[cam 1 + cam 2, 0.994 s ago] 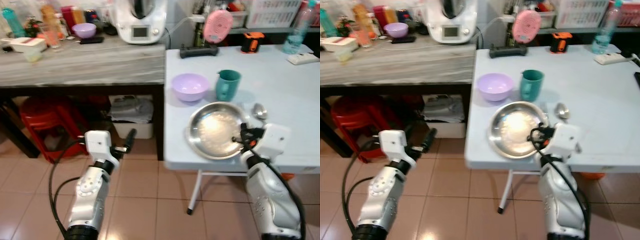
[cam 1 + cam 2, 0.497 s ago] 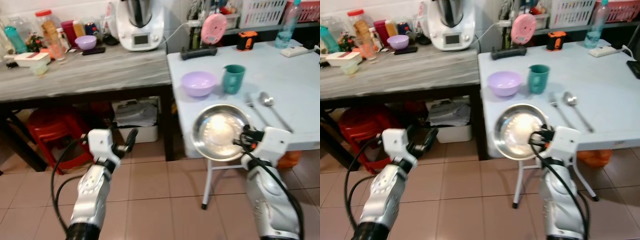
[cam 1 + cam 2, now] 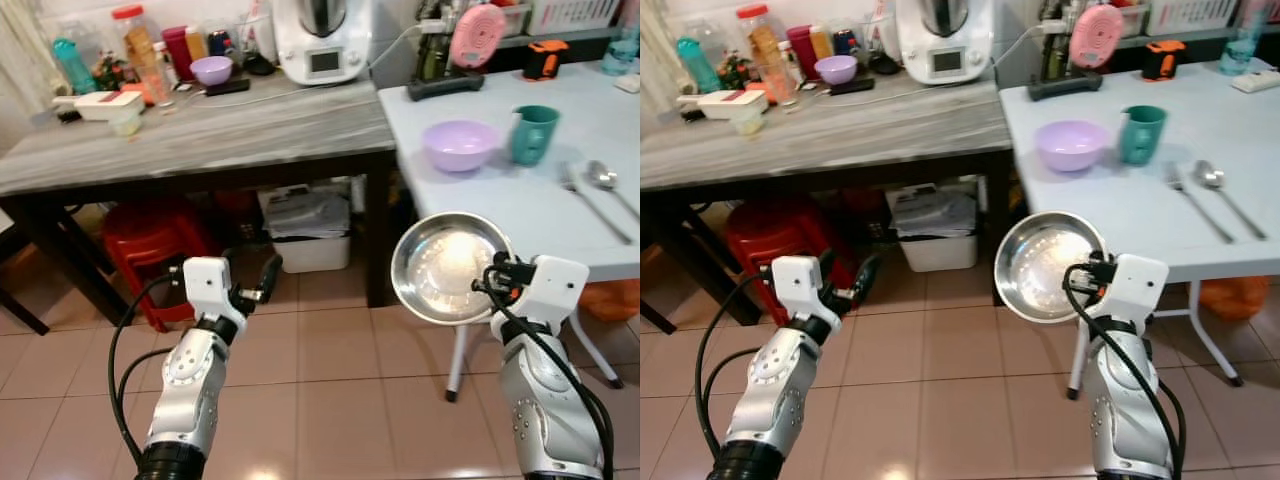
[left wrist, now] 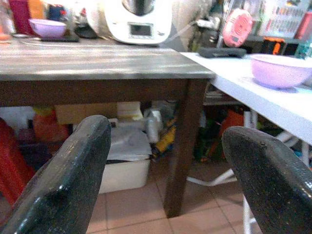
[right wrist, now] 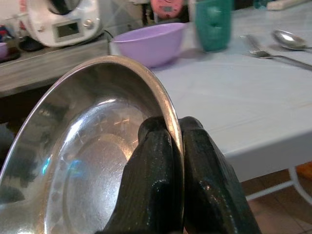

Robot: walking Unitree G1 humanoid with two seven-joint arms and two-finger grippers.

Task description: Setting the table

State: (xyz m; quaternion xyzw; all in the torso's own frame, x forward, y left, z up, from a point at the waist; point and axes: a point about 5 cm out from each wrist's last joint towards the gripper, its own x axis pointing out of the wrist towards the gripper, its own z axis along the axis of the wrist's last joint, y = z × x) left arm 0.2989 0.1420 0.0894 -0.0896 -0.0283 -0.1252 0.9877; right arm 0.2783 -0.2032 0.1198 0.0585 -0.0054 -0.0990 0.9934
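Your two head views look forward and down from standing height, taking in both arms, the tiled floor (image 3: 330,400) and two tables side by side. They share nearly everything (the right eye sits slightly offset). Your left wrist view looks level along its fingers (image 4: 63,180) under the wooden table (image 4: 97,63). Your right wrist view sits close behind the plate (image 5: 92,146), facing the white table (image 5: 234,112).

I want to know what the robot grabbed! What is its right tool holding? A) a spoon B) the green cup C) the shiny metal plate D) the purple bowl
C: the right tool pinches the rim of the shiny metal plate, while the other things sit on the white table.
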